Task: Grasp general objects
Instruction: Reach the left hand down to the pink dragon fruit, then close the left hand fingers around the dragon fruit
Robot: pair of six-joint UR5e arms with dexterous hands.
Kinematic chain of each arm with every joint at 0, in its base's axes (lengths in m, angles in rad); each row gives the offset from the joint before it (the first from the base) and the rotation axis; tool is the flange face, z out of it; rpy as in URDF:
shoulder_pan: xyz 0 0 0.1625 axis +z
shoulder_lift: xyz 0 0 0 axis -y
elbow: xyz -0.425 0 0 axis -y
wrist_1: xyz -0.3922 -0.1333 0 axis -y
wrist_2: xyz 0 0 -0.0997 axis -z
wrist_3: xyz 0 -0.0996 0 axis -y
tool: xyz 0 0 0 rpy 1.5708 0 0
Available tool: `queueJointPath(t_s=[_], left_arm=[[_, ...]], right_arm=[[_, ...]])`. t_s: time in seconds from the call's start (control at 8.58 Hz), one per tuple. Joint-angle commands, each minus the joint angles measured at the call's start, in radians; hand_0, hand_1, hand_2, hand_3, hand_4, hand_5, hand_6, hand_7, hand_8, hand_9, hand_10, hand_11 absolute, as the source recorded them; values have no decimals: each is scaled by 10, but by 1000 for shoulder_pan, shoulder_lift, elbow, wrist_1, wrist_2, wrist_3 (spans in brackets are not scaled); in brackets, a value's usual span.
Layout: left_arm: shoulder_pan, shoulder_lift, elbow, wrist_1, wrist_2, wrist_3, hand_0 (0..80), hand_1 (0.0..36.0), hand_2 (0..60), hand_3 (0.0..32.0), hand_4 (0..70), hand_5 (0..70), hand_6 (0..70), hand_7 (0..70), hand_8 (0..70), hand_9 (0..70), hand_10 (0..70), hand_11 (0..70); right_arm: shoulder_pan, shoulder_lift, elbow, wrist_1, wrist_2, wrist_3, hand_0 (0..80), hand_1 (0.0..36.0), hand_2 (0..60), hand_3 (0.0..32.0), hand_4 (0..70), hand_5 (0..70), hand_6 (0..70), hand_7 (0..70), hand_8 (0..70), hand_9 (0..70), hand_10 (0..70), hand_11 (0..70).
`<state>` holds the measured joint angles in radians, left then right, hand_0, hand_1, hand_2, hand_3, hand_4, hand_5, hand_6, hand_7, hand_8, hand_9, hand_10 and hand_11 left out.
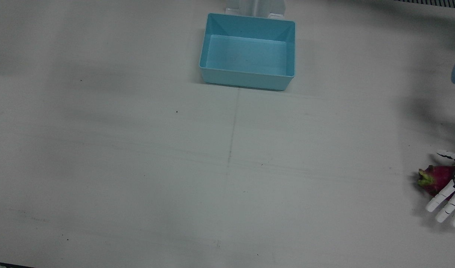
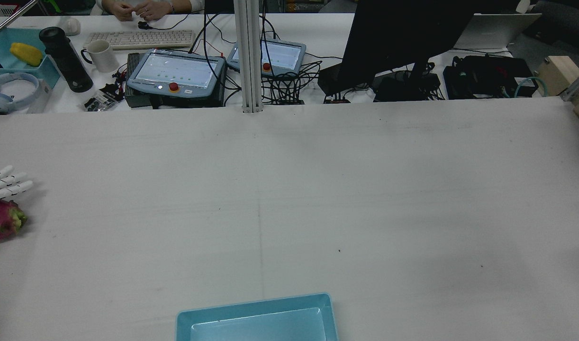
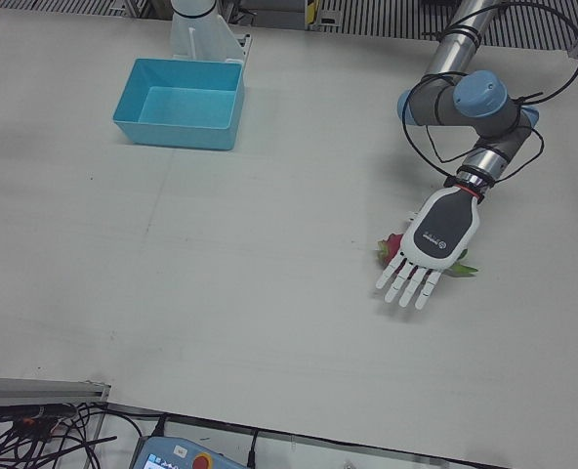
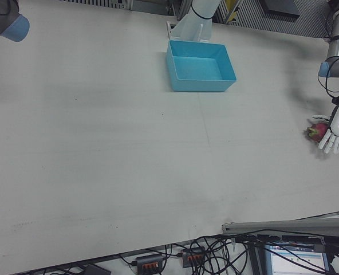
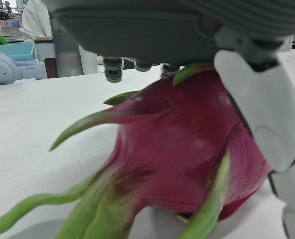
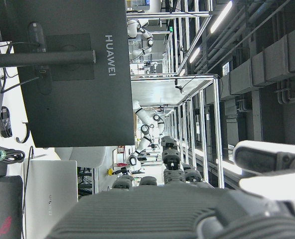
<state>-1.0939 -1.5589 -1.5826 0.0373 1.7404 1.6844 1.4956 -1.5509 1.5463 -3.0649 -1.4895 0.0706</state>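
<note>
My left hand [image 3: 429, 250] is tilted down at the table, fingers half closed around the dragon fruit [image 3: 394, 246]. The fruit lies on the white table [image 3: 221, 254], far from the blue bin [image 3: 181, 104]. My right hand [image 6: 197, 214] is raised, open and empty.

Rear and near-overhead front views face each other, sharing the blue bin [image 1: 247, 52] between them.
</note>
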Motion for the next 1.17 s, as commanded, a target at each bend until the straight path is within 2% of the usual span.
queueJointPath(t_s=[0.0,0.12,0.23,0.35,0.47,0.58,0.7,0.82,0.93,1.05], left_arm=[[0,0,4,-4,-7,9,594,270,241,0,29,557,102,298,68,85,232,366],[2,0,6,-5,-18,9,583,256,253,0,57,591,147,361,118,157,297,452],[2,0,4,-7,-19,9,575,251,290,0,92,620,191,407,169,227,362,533],[2,0,4,-8,-36,14,568,251,356,0,147,683,258,454,239,322,460,667],[2,2,6,-11,-54,15,534,233,469,0,211,700,338,502,313,414,541,700],[3,2,6,-13,-59,15,491,228,600,0,220,684,356,497,338,435,571,700],[15,2,7,-14,-61,17,441,260,600,0,219,651,364,488,359,450,583,700],[16,2,3,-13,-68,14,280,291,600,0,212,645,360,482,369,458,596,700],[6,5,-25,-10,-61,-1,250,295,600,0,202,616,337,462,353,444,587,700],[5,11,-112,40,-55,-5,349,286,600,0,192,579,319,448,338,430,581,700]], right_arm=[[0,0,0,0,0,0,0,0,0,0,0,0,0,0,0,0,0,0],[0,0,0,0,0,0,0,0,0,0,0,0,0,0,0,0,0,0],[0,0,0,0,0,0,0,0,0,0,0,0,0,0,0,0,0,0],[0,0,0,0,0,0,0,0,0,0,0,0,0,0,0,0,0,0],[0,0,0,0,0,0,0,0,0,0,0,0,0,0,0,0,0,0],[0,0,0,0,0,0,0,0,0,0,0,0,0,0,0,0,0,0],[0,0,0,0,0,0,0,0,0,0,0,0,0,0,0,0,0,0],[0,0,0,0,0,0,0,0,0,0,0,0,0,0,0,0,0,0],[0,0,0,0,0,0,0,0,0,0,0,0,0,0,0,0,0,0],[0,0,0,0,0,0,0,0,0,0,0,0,0,0,0,0,0,0]])
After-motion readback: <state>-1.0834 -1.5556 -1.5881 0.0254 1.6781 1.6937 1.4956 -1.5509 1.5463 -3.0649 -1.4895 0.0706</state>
